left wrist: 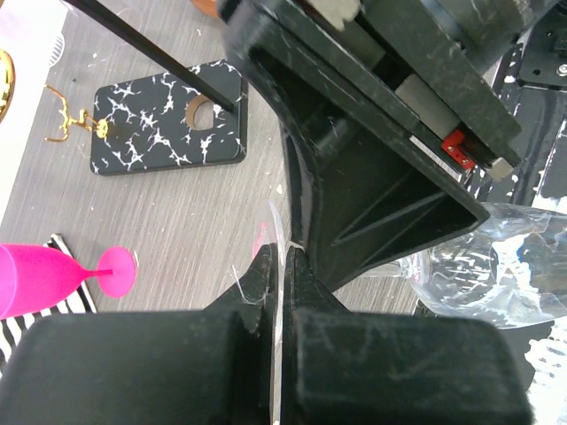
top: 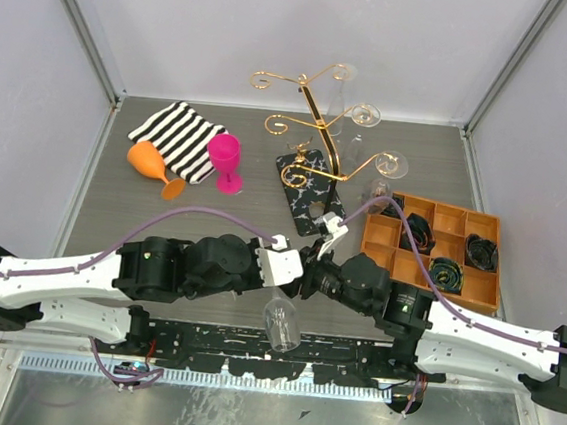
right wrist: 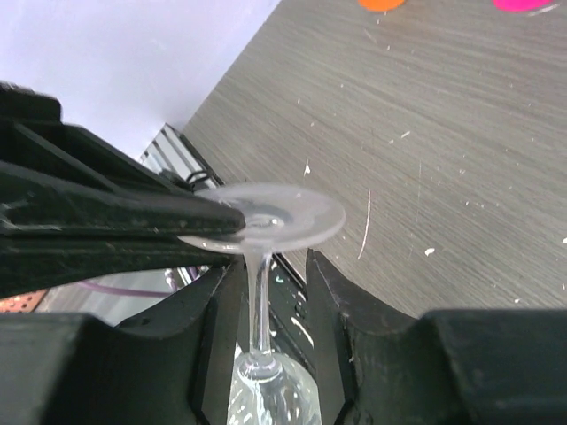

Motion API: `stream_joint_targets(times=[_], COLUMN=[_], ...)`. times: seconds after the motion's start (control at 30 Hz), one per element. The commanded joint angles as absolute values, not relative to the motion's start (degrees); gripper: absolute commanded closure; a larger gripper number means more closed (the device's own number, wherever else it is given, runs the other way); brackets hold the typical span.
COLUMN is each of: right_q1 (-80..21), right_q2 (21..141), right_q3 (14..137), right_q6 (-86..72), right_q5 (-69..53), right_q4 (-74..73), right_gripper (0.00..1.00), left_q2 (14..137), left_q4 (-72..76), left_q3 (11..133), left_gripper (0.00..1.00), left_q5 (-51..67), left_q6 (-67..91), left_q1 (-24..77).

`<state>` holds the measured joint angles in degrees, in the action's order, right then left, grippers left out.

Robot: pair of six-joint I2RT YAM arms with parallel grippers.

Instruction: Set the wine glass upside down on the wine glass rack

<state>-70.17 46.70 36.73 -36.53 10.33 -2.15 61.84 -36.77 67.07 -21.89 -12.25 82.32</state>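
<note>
Clear wine glass (top: 281, 321) hangs bowl-down, foot pinched in left claw (left wrist: 282, 262), right claw (right wrist: 266, 264) apart around its stem.

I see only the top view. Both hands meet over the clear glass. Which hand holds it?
Observer: The left hand does. It is shut on the edge of the glass foot.
Operator: Does the right hand grip it too?
Observer: No. The right hand has its fingers on either side of the stem, with a gap on each side.
</note>
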Motion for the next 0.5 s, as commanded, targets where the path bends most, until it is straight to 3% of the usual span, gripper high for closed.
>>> stream_joint_targets(times=[0.0,0.27,0.47], right_q1=[-70.2,-70.2,-70.2], right_q2=[44.5,45.8,43.7], right_q3=[36.8,36.8,40.8], right_q6=[-36.4,-36.2,-27.5], right_q5=[14.3,12.9,10.6], right_q4=[5.0,4.0,-7.7], right_gripper=[0.58,0.62,0.42], left_q2=[61.9,61.9,60.7], left_q4=[-35.0,-35.1,-35.2], left_q3=[67.0,66.9,66.5], left_gripper=[1.0,1.0,1.0], left_q5=[-19.9,-20.3,-20.2], left_q6=[-11.8,-11.8,-11.8], left_q1=[82.7,82.9,83.0])
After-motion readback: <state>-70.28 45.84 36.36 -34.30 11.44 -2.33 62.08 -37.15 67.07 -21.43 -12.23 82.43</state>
